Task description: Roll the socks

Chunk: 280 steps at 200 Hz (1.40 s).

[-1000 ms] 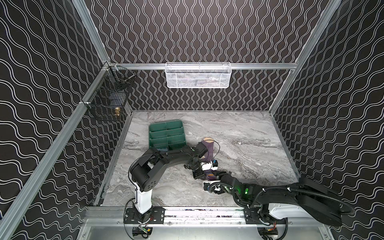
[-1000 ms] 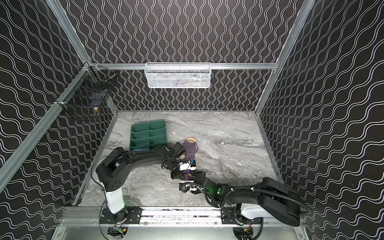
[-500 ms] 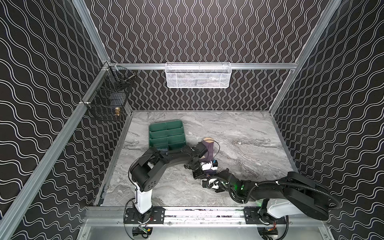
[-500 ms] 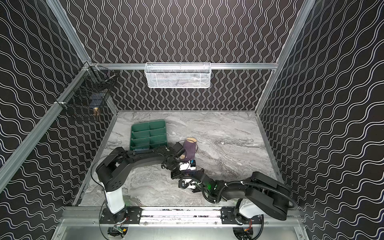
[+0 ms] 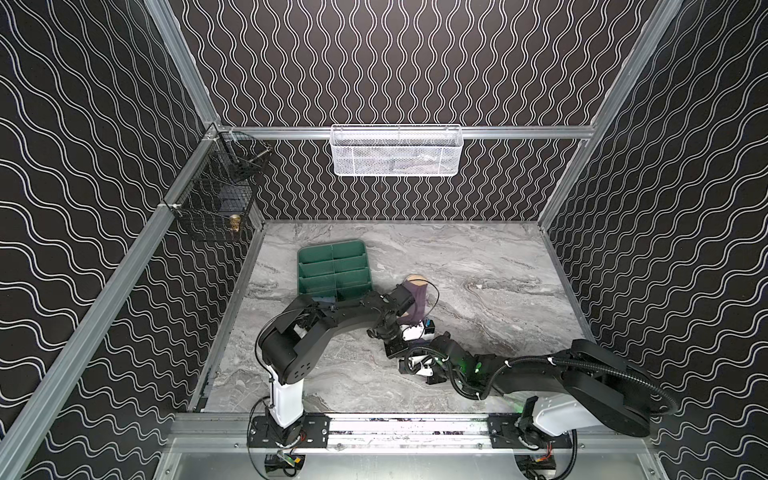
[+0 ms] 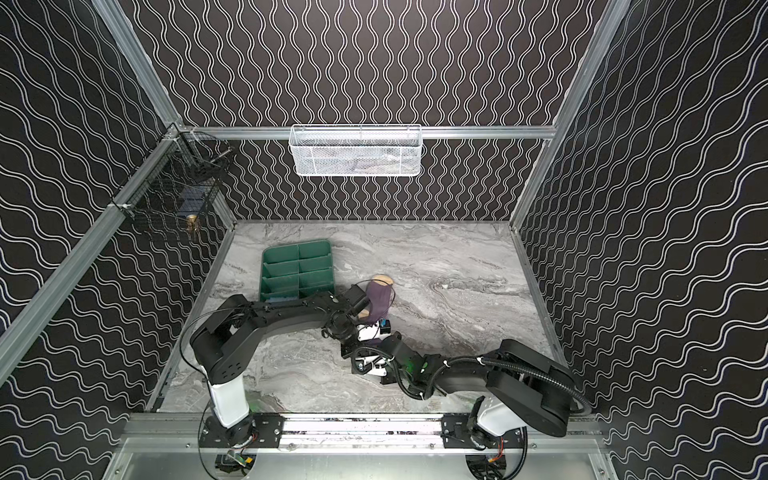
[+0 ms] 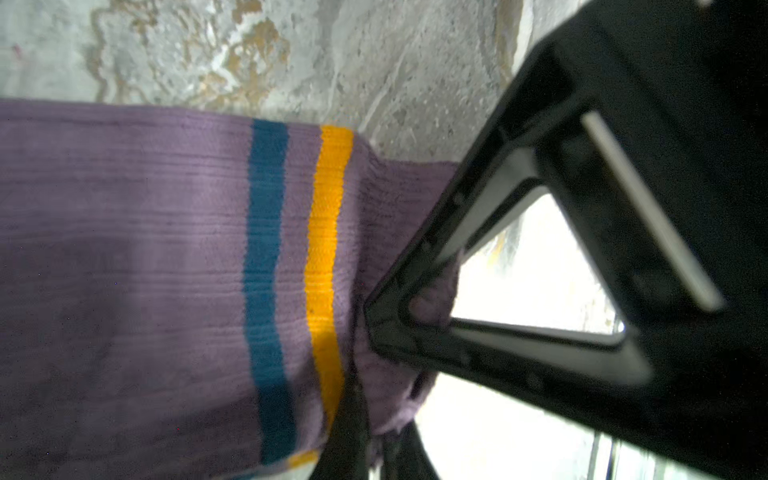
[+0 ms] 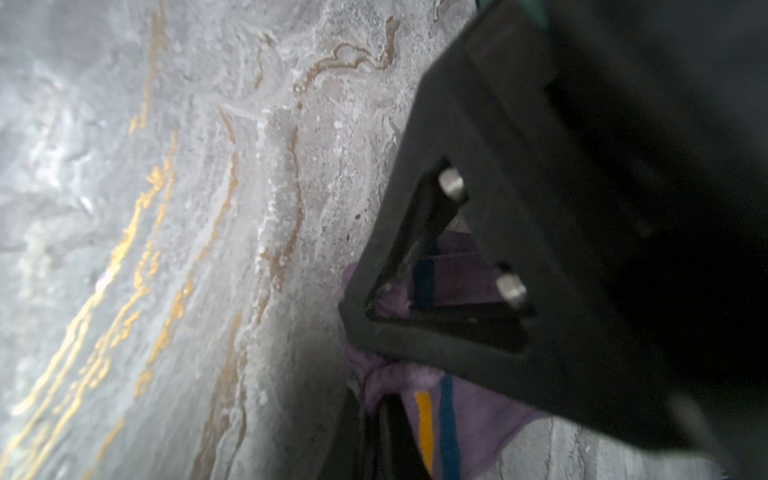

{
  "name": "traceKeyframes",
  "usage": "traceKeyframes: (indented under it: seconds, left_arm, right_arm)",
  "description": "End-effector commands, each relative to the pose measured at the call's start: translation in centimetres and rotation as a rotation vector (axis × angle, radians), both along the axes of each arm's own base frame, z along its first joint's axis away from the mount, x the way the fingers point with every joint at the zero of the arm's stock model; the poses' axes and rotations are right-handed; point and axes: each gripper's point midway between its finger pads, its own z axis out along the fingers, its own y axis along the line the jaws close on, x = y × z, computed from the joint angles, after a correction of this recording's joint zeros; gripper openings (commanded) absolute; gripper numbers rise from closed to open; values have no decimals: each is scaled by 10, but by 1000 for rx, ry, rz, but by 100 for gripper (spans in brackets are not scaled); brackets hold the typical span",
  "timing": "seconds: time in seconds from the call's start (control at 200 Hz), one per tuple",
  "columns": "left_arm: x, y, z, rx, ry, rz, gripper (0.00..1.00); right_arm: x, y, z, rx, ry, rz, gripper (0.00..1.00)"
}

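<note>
Green tray (image 5: 299,270) holds the blue sock (image 5: 322,298); left hand (image 7: 359,365) and right hand (image 8: 353,365) each pinch the purple sock (image 7: 124,270).

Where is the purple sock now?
In both top views the purple sock is mid-table, right of the green tray, held by the left gripper and right gripper.

Green divided tray (image 5: 328,248) (image 6: 297,244) flat on grey marble tabletop (image 5: 478,291) (image 6: 457,291), left of centre. White mesh basket (image 5: 397,151) (image 6: 355,151) hung on back rail, contents unclear. Black wire basket (image 5: 216,208) (image 6: 174,199) on left-wall rail, small brass-coloured item (image 5: 235,222) (image 6: 191,222) inside. Walls (image 5: 395,62) black with white wavy lines. Aluminium rail (image 5: 407,428) along front edge.
</note>
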Motion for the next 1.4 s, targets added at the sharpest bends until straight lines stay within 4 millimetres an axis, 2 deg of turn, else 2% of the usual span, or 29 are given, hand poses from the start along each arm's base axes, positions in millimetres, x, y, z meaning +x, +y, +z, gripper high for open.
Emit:
traceKeyframes:
  seconds: [0.0,0.025,0.075,0.17,0.285,0.365,0.5,0.641,0.816,0.911,1.006,1.096,1.231,1.306,1.396]
  left_arm:
    - [-5,6,0,24,16,9,0]
    - [-5,6,1,21,17,10,1]
    - [-4,6,2,18,13,17,11]
    - [-2,5,5,9,1,35,39]
    - [0,5,12,-2,-21,47,55]
    - [2,5,20,-15,-46,57,60]
    - [6,6,43,-58,-104,86,65]
    - [11,20,74,-81,-227,133,65]
    - [37,66,117,-42,-542,270,67]
    - [51,97,155,-48,-761,373,70]
    - [55,121,196,-95,-936,442,72]
    - [49,136,235,-176,-1056,475,72]
    - [28,137,276,-309,-1126,399,72]
    - [13,131,289,-366,-1128,302,73]
    - [-7,117,294,-413,-1090,135,75]
  right_arm:
    - [-3,-8,-11,-47,50,-8,0]
    - [-3,-8,-11,-50,56,-11,0]
    - [-3,-9,-10,-49,71,-16,0]
    - [-4,-11,-6,-43,108,-28,0]
    - [-7,-15,-1,-47,151,-42,0]
    - [-10,-17,2,-58,188,-46,0]
    - [-18,-22,6,-74,276,-62,0]
    - [-28,-25,11,-89,383,-67,0]
    - [-35,-27,12,-111,528,-84,0]
    - [-39,-27,10,-128,587,-90,0]
    - [-41,-27,10,-131,627,-92,0]
    - [-41,-25,12,-127,657,-88,0]
    - [-39,-21,14,-115,713,-75,0]
    - [-40,-19,15,-109,775,-65,0]
    - [-41,-15,15,-106,880,-55,0]
